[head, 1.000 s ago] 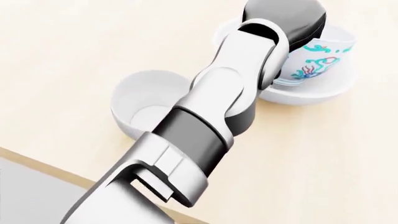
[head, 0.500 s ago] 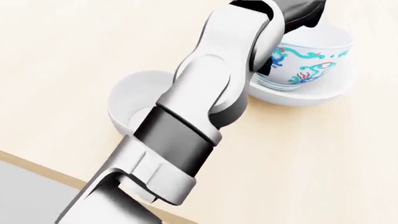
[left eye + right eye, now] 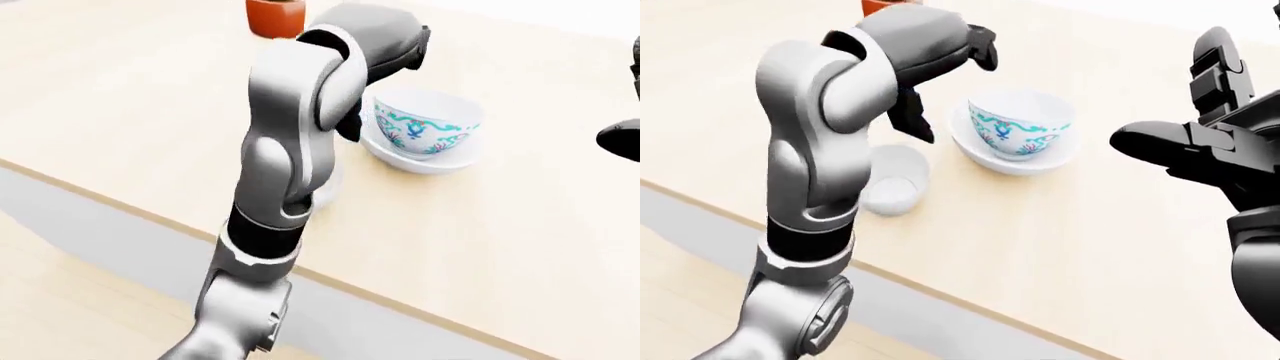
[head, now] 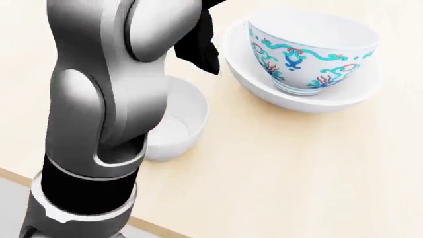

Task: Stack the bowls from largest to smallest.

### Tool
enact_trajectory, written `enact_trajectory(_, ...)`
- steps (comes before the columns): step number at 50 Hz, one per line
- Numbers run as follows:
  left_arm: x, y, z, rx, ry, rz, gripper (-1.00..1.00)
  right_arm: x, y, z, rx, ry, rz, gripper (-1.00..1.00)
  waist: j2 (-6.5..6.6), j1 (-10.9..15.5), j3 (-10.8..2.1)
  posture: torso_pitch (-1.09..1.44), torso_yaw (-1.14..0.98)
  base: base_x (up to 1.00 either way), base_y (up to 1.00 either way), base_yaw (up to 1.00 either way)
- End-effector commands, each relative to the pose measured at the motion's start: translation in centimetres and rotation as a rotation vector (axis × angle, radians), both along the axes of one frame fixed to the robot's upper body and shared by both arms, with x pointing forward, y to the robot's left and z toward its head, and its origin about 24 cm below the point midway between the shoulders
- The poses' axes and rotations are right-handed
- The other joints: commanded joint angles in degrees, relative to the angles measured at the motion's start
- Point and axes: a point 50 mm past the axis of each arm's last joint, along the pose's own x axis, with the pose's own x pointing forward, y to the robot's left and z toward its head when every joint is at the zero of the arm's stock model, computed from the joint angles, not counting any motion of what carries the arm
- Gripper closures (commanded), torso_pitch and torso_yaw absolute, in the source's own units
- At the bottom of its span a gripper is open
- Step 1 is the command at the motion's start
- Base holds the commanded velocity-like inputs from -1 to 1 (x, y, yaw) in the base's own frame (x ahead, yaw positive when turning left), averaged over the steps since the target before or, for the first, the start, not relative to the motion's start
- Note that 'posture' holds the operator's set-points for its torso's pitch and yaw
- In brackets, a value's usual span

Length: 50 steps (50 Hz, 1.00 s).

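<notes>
Pale table [image 4: 277, 173] carries a painted bowl [image 4: 311, 54] nested in a white bowl [image 4: 311, 101]. Left hand [image 3: 940, 45] is raised, elbow bent, grip unclear; right hand [image 3: 1200, 146] is spread, empty.

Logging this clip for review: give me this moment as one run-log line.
patterned bowl: nested upright in large white bowl | small white bowl: apart, unstacked | left robot hand: empty, above bowls | right robot hand: open, empty

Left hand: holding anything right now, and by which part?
Nothing is held. The left hand is open beside the painted bowl, which sits free in the wide white bowl. The right hand is open and empty too.
</notes>
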Motion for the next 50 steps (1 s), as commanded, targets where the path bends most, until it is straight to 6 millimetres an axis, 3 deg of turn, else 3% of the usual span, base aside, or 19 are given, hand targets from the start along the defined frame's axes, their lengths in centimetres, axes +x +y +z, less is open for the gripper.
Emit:
enact_trajectory(1, -1.3, 1.0, 1.2, 0.001, -0.041, -0.001, -0.39, -0.6, -0.3, 0.9, -0.004, -0.061, -0.022, -1.0, -0.31, 0.1, -1.36, 0.0, 0.0, 0.0, 0.0, 0.0)
enact_trajectory(4, -2.1, 3.0, 1.6, -0.013, -0.051, 0.027, -0.4, -0.5, -0.2, 0.5, -0.003, -0.057, -0.021, -1.0, -0.1, 0.1, -1.25, 0.0, 0.0, 0.0, 0.0, 0.0)
enact_trajectory(9, -3.8, 5.1, 0.7, -0.004, -0.057, 0.07, -0.41, -0.3, 0.0, 0.2, -0.005, -0.053, -0.019, -1.0, 0.27, 0.0, -1.17, 0.0, 0.0, 0.0, 0.0, 0.0)
enact_trajectory(23, -6.7, 8.6, -3.0, 0.035, 0.025, 0.111, -0.4, -0.2, 0.0, 0.0, -0.007, -0.048, -0.023, -1.0, 0.75, 0.3, -1.06, 0.0, 0.0, 0.0, 0.0, 0.0)
enact_trajectory(37, -5.3, 8.7, -7.5, 0.062, 0.092, 0.121, -0.39, 0.0, 0.0, -0.6, -0.006, -0.041, -0.025, -1.0, 0.85, 0.3, -1.57, 0.0, 0.0, 0.0, 0.0, 0.0)
enact_trajectory(50, -3.4, 8.0, -9.3, 0.079, 0.125, 0.129, -0.27, 0.2, -0.1, -1.2, -0.004, -0.034, -0.028, -1.0, 0.94, 0.2, -2.17, 0.0, 0.0, 0.0, 0.0, 0.0)
